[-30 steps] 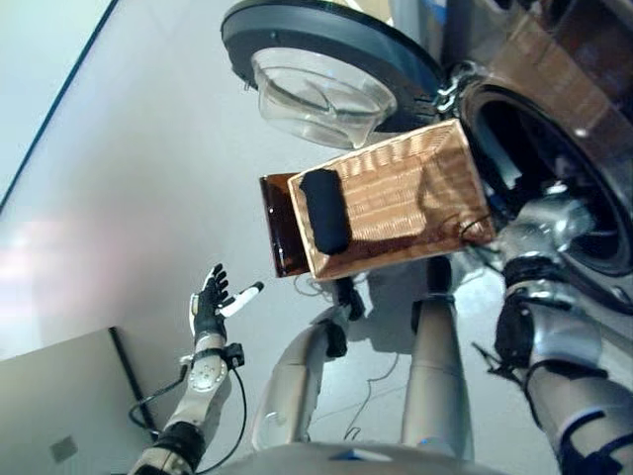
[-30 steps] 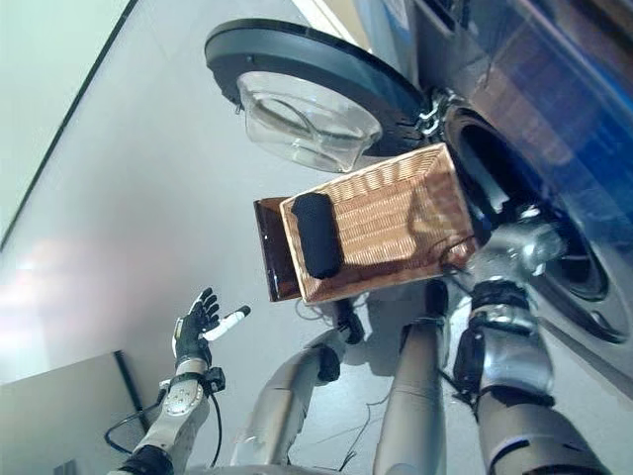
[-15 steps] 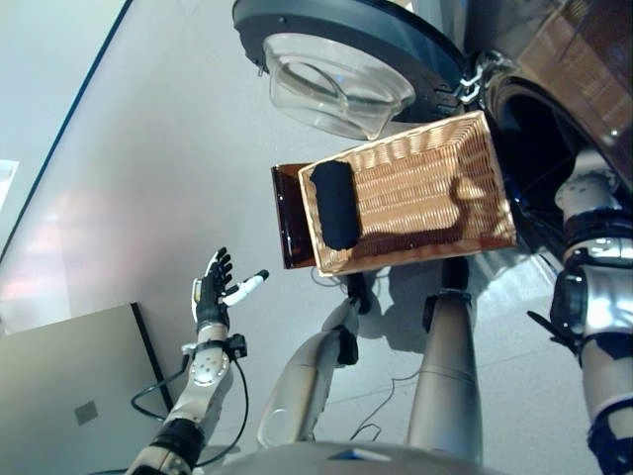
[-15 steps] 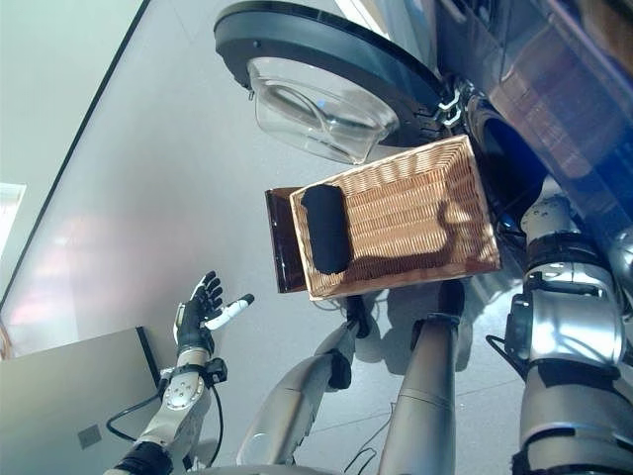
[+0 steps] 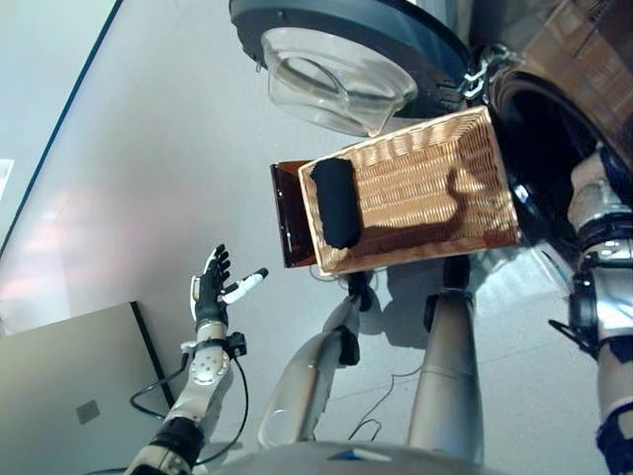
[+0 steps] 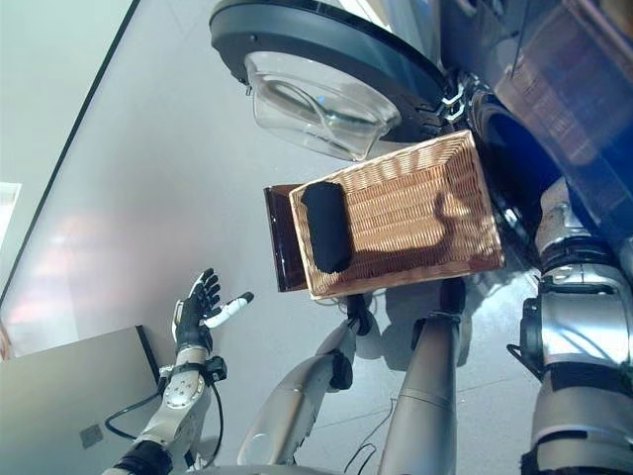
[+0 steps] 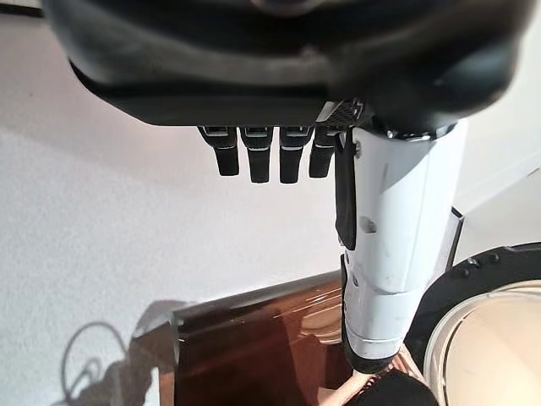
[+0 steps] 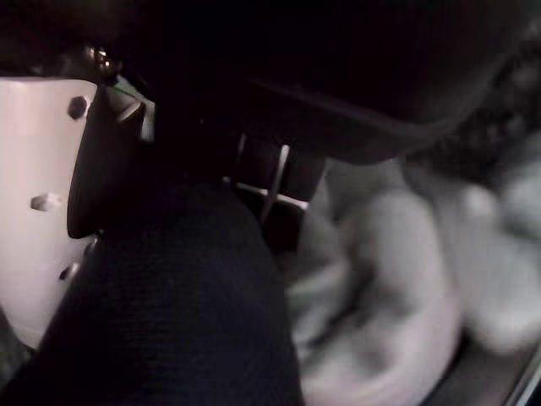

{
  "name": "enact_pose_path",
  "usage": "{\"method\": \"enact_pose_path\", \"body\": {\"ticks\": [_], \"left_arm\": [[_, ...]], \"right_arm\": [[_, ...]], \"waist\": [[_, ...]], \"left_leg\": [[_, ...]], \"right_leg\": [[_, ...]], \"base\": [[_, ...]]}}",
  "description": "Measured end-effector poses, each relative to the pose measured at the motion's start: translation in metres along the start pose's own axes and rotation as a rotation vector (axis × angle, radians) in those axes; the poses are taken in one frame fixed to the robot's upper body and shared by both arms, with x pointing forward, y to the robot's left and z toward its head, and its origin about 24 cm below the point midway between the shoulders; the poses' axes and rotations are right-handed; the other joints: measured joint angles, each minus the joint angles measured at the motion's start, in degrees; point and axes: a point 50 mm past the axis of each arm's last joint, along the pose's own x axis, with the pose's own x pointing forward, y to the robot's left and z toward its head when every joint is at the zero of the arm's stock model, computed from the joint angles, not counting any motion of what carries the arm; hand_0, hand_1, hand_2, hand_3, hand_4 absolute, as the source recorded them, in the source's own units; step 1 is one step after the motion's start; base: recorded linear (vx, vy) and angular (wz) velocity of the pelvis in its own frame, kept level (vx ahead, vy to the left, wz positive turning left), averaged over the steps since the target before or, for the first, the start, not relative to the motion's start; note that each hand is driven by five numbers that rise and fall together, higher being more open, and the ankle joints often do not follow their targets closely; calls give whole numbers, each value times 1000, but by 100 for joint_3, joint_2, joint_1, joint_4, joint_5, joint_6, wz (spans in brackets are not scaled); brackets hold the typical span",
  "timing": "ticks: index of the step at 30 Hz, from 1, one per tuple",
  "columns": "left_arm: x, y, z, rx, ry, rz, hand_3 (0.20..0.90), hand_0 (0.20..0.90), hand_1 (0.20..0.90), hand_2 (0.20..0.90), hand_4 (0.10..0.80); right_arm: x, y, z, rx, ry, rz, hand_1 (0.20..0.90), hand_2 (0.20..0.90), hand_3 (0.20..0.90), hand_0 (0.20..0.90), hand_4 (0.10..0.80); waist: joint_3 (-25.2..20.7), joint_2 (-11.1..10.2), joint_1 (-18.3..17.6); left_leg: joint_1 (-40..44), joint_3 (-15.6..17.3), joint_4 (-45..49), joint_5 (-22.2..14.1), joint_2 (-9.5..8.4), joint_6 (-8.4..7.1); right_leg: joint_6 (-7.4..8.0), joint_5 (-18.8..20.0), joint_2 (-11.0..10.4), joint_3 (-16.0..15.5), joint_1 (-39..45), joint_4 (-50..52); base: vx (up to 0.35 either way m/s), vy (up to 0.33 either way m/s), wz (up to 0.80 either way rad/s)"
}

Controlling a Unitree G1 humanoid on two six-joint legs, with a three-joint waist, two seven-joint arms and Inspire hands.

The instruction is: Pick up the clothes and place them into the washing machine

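My left hand (image 5: 210, 297) hovers over the floor, fingers spread, holding nothing; a black garment (image 5: 336, 203) lies in the wicker basket (image 5: 435, 168); my right hand (image 8: 51, 186) pinches dark cloth (image 8: 169, 321) inside the washing machine (image 5: 539, 129).

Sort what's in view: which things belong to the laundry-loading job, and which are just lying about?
Job:
- dark garment in the wicker basket
- dark cloth at the right hand
- washing machine drum, door open

Lying about:
- brown stand
- grey panel near the left hand
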Motion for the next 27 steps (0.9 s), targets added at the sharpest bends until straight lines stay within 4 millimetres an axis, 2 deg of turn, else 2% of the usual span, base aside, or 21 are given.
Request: {"method": "enact_pose_path", "body": {"ticks": [3, 8, 20, 25, 27], "left_arm": [[1, 2, 2, 22, -21, 22, 900, 900, 900, 900, 800], [1, 2, 4, 21, -31, 25, 900, 900, 900, 900, 800], [1, 4, 4, 16, -31, 39, 900, 900, 900, 900, 800], [1, 6, -1, 29, -10, 46, 900, 900, 900, 900, 800], [1, 8, -6, 30, 10, 58, 900, 900, 900, 900, 800]], "right_arm": [[-2, 4, -2, -225, -104, 55, 900, 900, 900, 900, 800], [0, 2, -3, -288, -108, 47, 900, 900, 900, 900, 800], [2, 1, 0, -267, -88, 37, 900, 900, 900, 900, 800], [-3, 6, -6, -150, 6, 43, 900, 900, 900, 900, 800], [-14, 19, -11, -88, 49, 72, 900, 900, 900, 900, 800]], "waist": [[2, -2, -12], [33, -41, -46], [47, -60, -134], [58, -75, -149], [76, -98, -200]], "left_leg": [[0, 4, -17, 0, 2, -1], [-4, -22, -103, 51, -4, 28], [23, -169, -86, 65, -64, 86], [183, -232, -72, 50, -48, 110], [280, -233, -77, 35, -48, 126]], "right_leg": [[6, 3, 0, -13, 1, -15], [61, 49, -10, -46, 15, -105], [115, 199, -69, -66, 156, -240], [188, 199, -41, -121, 408, -400], [212, 215, -48, -120, 533, -468]], "base": [[0, 0, 0], [1, 12, 1], [4, 27, 1], [26, 48, -2], [51, 63, -6]]}}
